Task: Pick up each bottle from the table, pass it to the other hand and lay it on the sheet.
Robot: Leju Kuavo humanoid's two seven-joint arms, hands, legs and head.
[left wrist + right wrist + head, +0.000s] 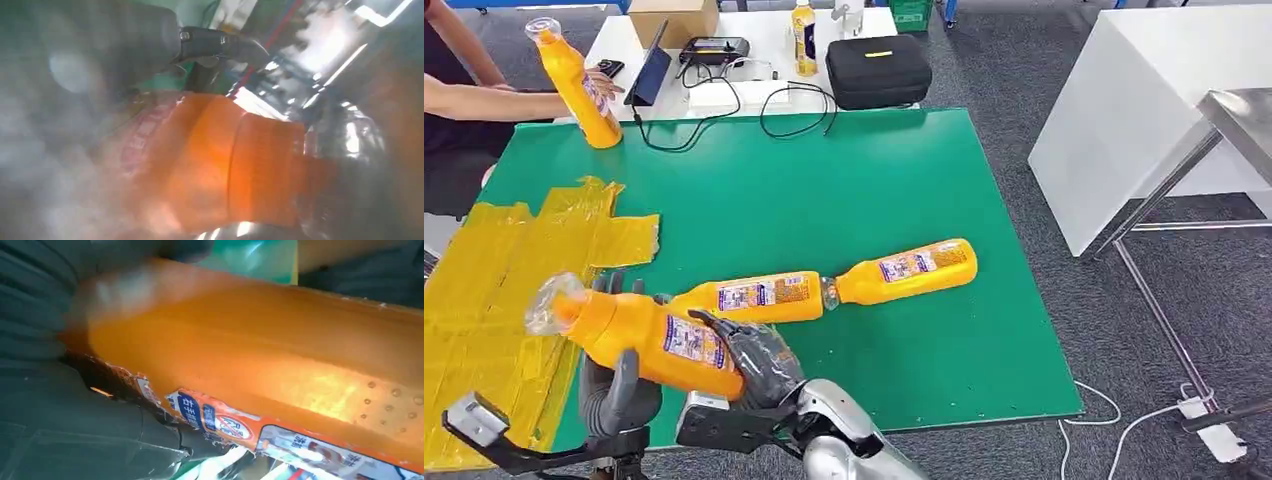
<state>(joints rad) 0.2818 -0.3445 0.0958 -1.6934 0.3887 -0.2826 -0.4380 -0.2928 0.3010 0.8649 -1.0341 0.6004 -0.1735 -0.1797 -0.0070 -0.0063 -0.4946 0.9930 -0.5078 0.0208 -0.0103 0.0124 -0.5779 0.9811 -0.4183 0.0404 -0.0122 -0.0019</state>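
An orange bottle (649,340) with a clear cap hangs tilted above the table's near left corner, cap toward the yellow sheet (494,280). My left hand (619,385) is open around its middle, fingers behind and thumb in front. My right hand (759,365) grips its base end. The same bottle (220,170) looms blurred in the left wrist view, and its labelled side (280,375) shows close in the right wrist view. Two more orange bottles (749,297) (909,265) lie end to end on the green table (824,180).
A person at the far left holds another orange bottle (579,85) upright on the table's back corner. Behind the green table, a white table carries a black case (877,70), cables, a tablet and a small bottle (803,37). A white block (1144,110) stands to the right.
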